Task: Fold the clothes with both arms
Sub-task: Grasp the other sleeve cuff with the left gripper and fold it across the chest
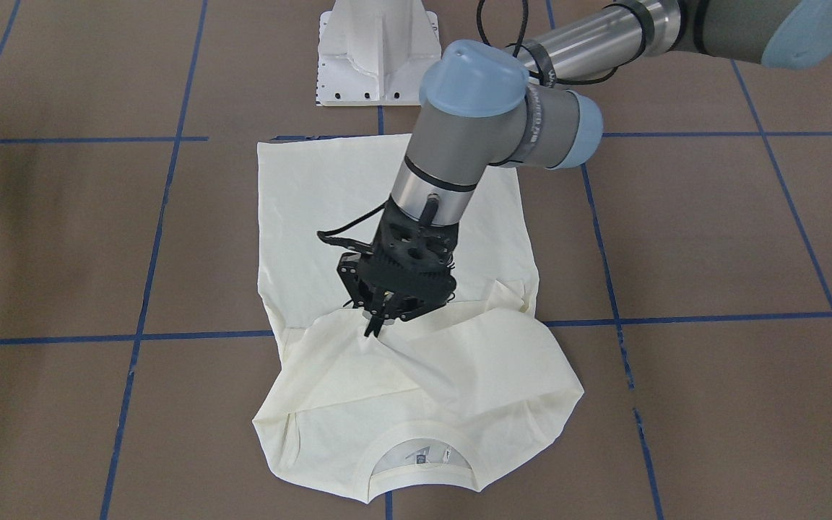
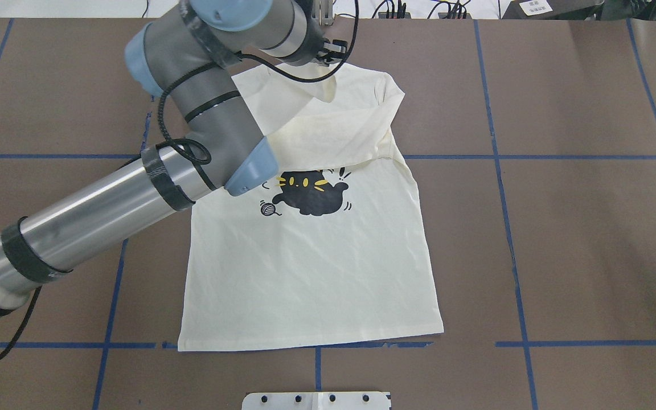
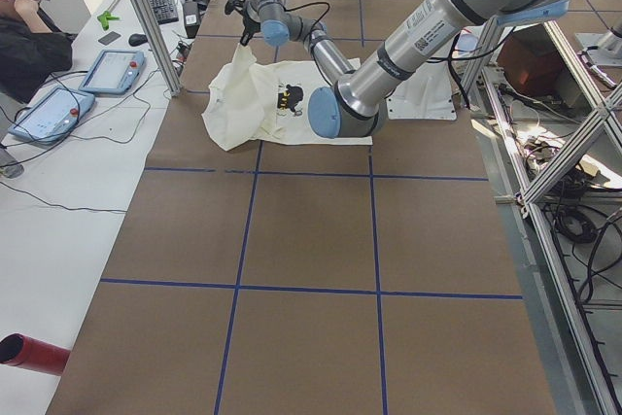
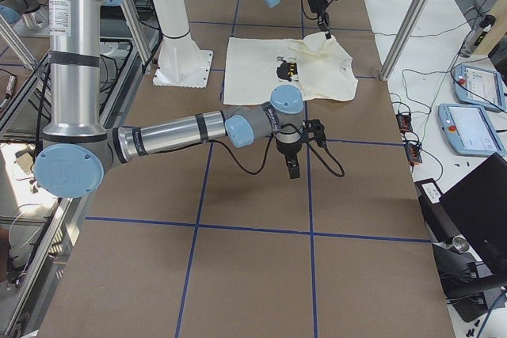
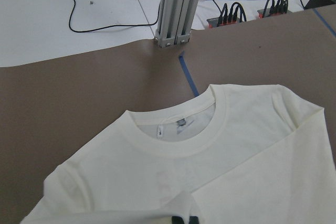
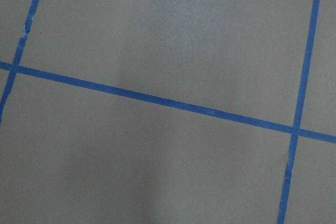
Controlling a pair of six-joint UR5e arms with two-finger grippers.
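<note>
In the overhead view the left arm (image 2: 106, 210) comes in from the left edge and passes over the left side of the shirt (image 2: 305, 273) to reach its far end. There the left gripper (image 1: 375, 325) points down. Its fingers (image 1: 371, 330) are clamped together on a pinch of cream cloth, which rises to a peak under them with creases running out from it.

The shirt lies in the middle of the bench (image 2: 578, 239), front up, with its hem toward the robot and its ribbed collar (image 1: 423, 448) at the far side. The lower body is flat on the bench. A flap of plain cream cloth from the upper part lies across the chest and overlaps the top edge of the black cat print (image 2: 311, 196). The white pedestal base (image 1: 380, 58) stands just past the hem, apart from it.

Further right, well apart from the shirt, the right gripper (image 4: 293, 165) hangs above brown bench crossed by blue tape lines (image 6: 157, 100). Whether its fingers are apart or together cannot be told.
</note>
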